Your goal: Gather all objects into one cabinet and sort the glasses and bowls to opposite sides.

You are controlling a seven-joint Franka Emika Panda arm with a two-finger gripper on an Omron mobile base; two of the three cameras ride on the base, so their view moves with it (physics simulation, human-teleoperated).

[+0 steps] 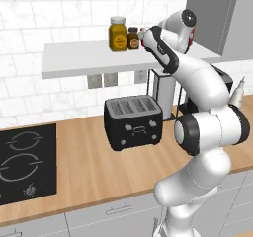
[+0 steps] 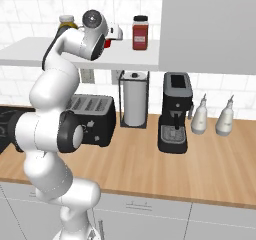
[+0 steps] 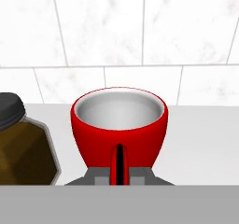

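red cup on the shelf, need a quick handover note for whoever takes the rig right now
Gripper: shut on the red cup, fingers clamped on its handle-like rib at the near side.
Red cup: upright on the white shelf, beside a brown spice jar, not lifted.
Cabinet: grey door closed, to the right of the shelf.
Done: grasp made.
Left: lift the cup, open the cabinet, place everything inside, glasses and bowls on opposite sides. Bowls not located.

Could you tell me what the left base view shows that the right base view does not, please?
Only the left base view shows the stove top and the large yellow jar in full. Only the right base view clearly shows the coffee machine, two white bottles and a red jar. Both share the toaster, the white shelf and the wooden counter.
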